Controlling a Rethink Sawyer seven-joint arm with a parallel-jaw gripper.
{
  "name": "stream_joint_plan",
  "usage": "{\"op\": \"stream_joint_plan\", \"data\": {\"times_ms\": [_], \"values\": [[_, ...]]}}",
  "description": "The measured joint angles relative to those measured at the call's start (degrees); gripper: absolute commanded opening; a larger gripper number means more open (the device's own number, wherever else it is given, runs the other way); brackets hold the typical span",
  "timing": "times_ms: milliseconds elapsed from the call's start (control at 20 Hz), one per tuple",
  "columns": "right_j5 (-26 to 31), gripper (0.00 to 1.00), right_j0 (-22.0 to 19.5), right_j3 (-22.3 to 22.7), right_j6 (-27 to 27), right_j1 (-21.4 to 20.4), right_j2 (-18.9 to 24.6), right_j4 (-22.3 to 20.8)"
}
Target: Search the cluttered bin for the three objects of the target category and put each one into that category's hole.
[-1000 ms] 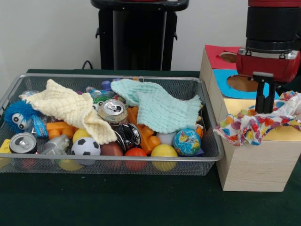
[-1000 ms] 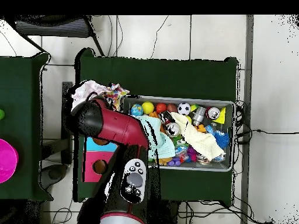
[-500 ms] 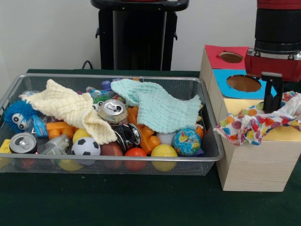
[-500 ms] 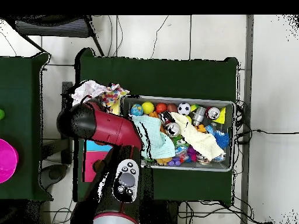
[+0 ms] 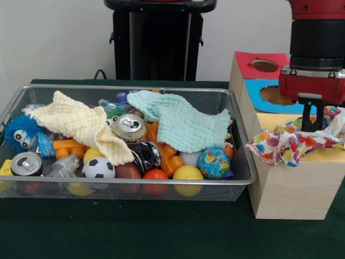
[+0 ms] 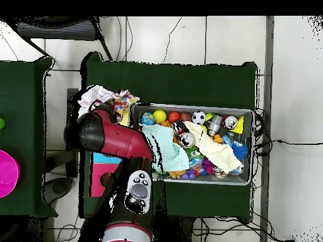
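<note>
The gripper (image 5: 314, 120) hangs over the yellow-topped end of the wooden box (image 5: 291, 186), its dark fingers (image 5: 308, 117) reaching down into the heap of dotted cloths (image 5: 294, 143) that lies there. The fingers stand close together at the top of the heap, but whether they pinch any cloth cannot be told — the folds rise around their tips. The cloths are piled on the yellow top, right under and around the pincer; one corner droops over the box's edge on the bin's side. The hole itself is hidden under them. How many cloths make up the heap cannot be told.

Behind the gripper, on the same box, the blue-topped opening (image 5: 272, 95) and the red-topped opening (image 5: 265, 65) lie uncovered.

The bin (image 5: 124, 189) stands just beside the box, well apart from the pincer. In it the cream waffle cloth (image 5: 81, 124) and the mint waffle cloth (image 5: 180, 124) lie over cans, balls and other toys — a soccer ball (image 5: 98, 168) and a globe ball (image 5: 214, 163) sit near the front rim.

From overhead, the red arm (image 6: 117, 138) reaches across the box toward the cloths (image 6: 104, 99), which lie beside the bin's (image 6: 189, 106) short end.
</note>
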Motion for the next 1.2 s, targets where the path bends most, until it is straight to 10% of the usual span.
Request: {"op": "stream_joint_plan", "data": {"times_ms": [600,1200], "values": [[4.21,0.0,7.15,-3.23,0.0,5.35,-9.95,-0.11],[15.46,0.0,4.32,-11.1,0.0,9.16,-10.11,-1.06]]}}
